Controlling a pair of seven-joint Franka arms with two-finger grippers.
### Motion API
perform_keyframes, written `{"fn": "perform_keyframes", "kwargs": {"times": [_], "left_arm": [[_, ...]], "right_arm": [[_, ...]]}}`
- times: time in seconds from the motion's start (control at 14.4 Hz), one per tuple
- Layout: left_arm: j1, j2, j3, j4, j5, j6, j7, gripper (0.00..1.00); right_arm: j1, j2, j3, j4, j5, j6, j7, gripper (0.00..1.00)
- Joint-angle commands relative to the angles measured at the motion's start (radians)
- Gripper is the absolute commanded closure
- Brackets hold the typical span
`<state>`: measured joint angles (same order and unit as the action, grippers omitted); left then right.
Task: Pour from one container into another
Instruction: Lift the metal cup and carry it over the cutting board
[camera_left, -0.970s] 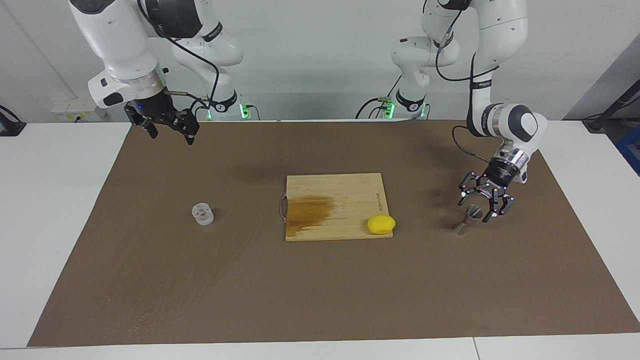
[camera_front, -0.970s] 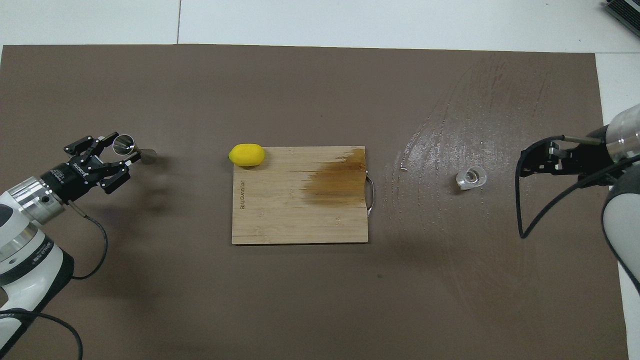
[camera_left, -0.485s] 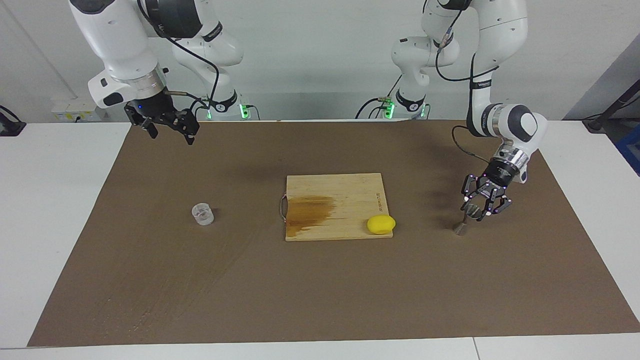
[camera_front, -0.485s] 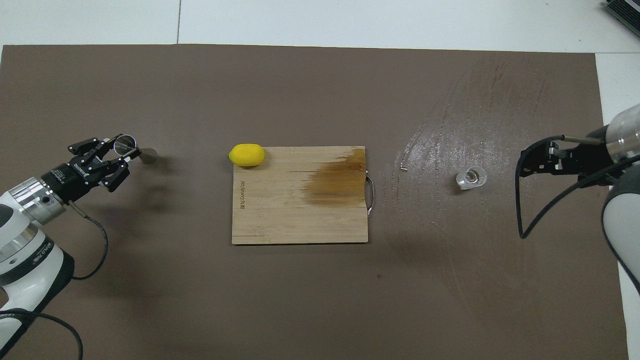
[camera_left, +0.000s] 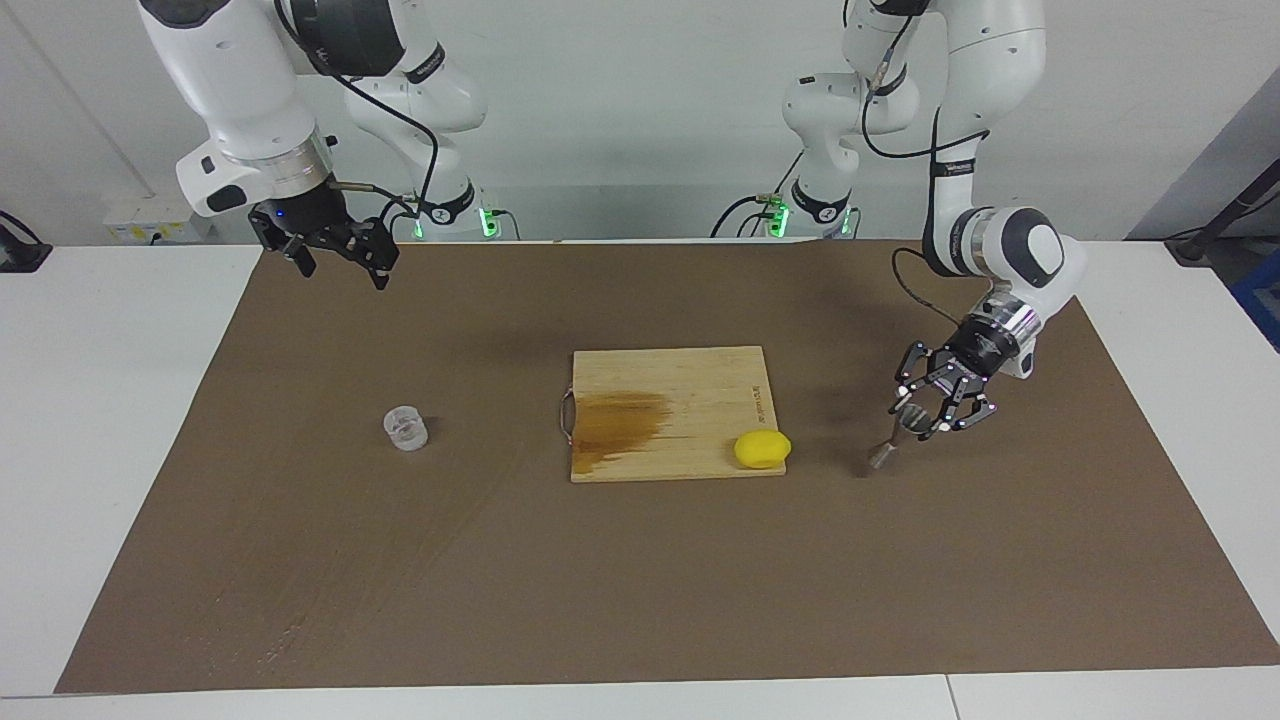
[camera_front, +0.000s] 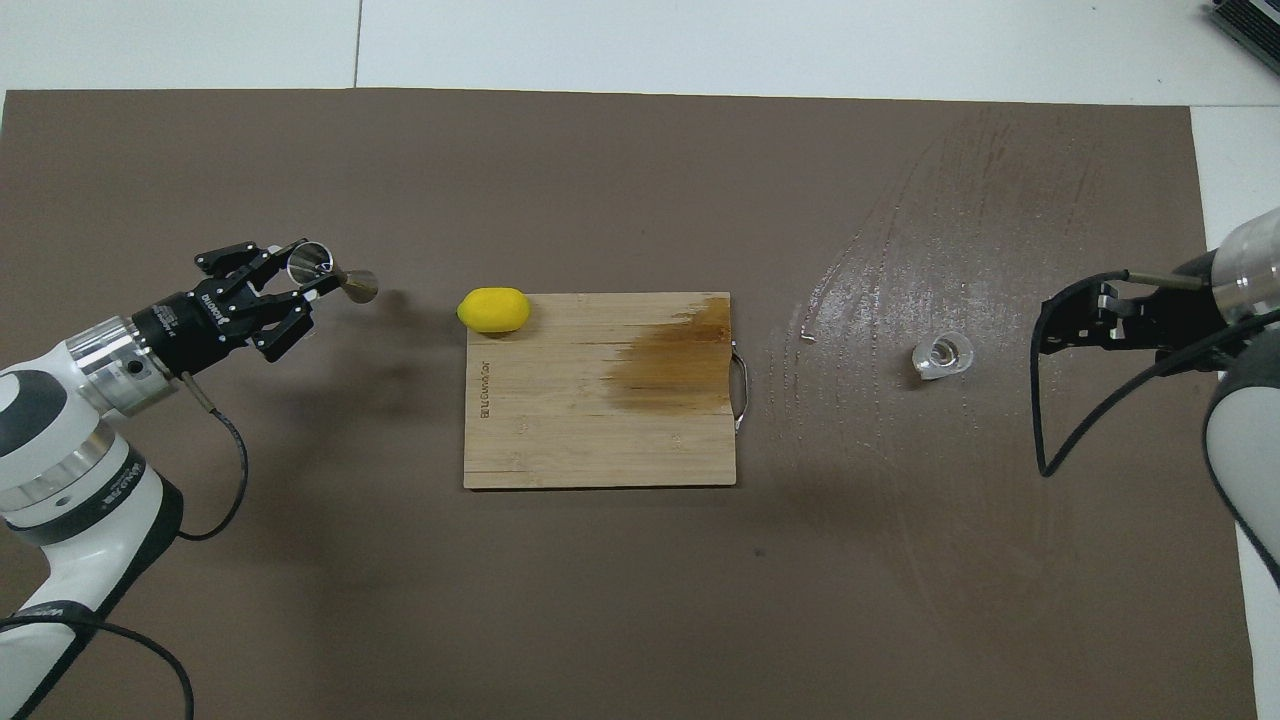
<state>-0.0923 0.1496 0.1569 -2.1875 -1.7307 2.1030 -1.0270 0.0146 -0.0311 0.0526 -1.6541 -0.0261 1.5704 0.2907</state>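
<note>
The steel jigger (camera_left: 884, 455) is tilted in my left gripper (camera_left: 920, 420), which is shut on its upper cone; its lower cone hangs just above the brown mat beside the cutting board. In the overhead view the jigger (camera_front: 356, 285) sticks out of the left gripper (camera_front: 298, 285) toward the lemon. The small clear plastic cup (camera_left: 405, 428) stands upright on the mat toward the right arm's end and also shows in the overhead view (camera_front: 942, 356). My right gripper (camera_left: 338, 262) waits open and empty in the air over the mat's edge, apart from the cup.
A wooden cutting board (camera_left: 690, 375) with a dark wet stain lies mid-table, with a yellow lemon (camera_left: 762, 448) on its corner toward the jigger. Wet streaks (camera_front: 900, 250) mark the mat around the cup.
My left gripper closed on the jigger, tilted it and carried it toward the cutting board and lemon. The right arm and the cup have not moved.
</note>
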Motion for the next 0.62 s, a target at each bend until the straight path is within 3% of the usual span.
{"fn": "perform_keyframes", "kwargs": {"times": [0.0,0.21,0.55], "left_arm": [[-0.032,-0.025,-0.106,0.041,-0.023,0.085,-0.074,1.0],[-0.052,-0.033,-0.256,0.046,-0.197,0.208,-0.074,1.0],[-0.265,0.013,-0.269,0.124,-0.268,0.386,-0.051,1.0]], "right_arm": [[-0.015,-0.023,0.006,-0.023,0.012,-0.003,-0.018,0.0],[-0.015,-0.023,0.006,-0.023,0.012,-0.003,-0.018,0.0],[-0.015,-0.023,0.006,-0.023,0.012,-0.004,-0.018,0.0]]}}
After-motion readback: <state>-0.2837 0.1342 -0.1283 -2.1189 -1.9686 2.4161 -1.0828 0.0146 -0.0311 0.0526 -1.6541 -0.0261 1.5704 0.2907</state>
